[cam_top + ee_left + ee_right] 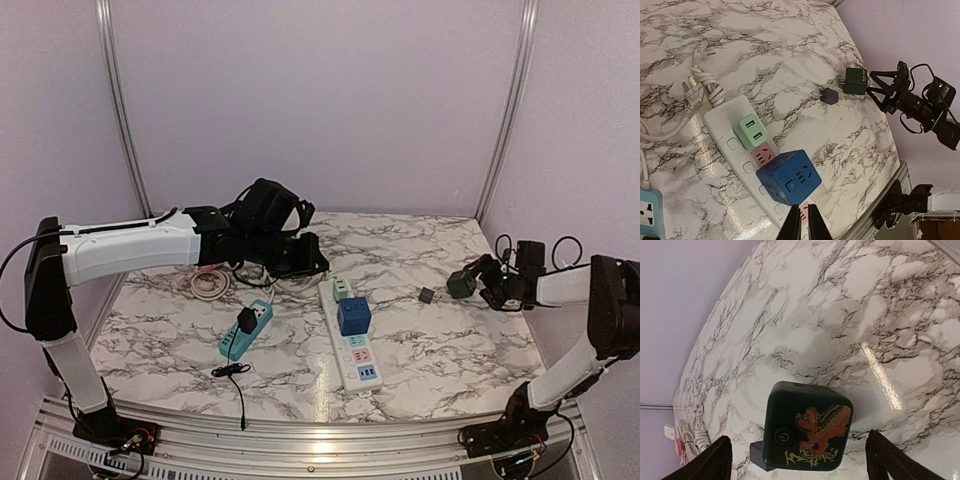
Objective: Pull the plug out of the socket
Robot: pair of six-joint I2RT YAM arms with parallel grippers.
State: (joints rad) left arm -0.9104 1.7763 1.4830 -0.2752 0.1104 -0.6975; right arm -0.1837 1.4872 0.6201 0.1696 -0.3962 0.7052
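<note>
Near the middle the left gripper point(804, 217) hangs above the white marble-patterned table point(440, 350), clenched tight with nothing between its fingers, its tips over the near end of the blue cube. Beside that arm lies one coiled white cable point(706, 89) with its own plug.

Next comes a short teal power strip point(233, 346) with one black plug point(246, 320) seated in it, a thin black cord point(236, 380) trailing toward the near edge. To its right is a long white power strip point(722, 120), so I count two strips. It carries one light green two-slot adapter point(754, 131) and, just next to that, one blue cube-shaped multi-socket adapter point(789, 176).

Further right, well apart from both strips, one small dark grey block point(829, 95) sits on the marble. Just beside it is the pulled plug: a dark green cube adapter point(807, 432) with rounded corners, a round power button and a red-and-gold dragon design with gold lettering on the face turned to the wrist camera, and socket holes on another face. It looks to rest on the table near the right edge. That makes two cubes, one blue, one dark green.

The right gripper point(798, 435) stands spread wide around the green cube, a gap on either side, gripping nothing.
</note>
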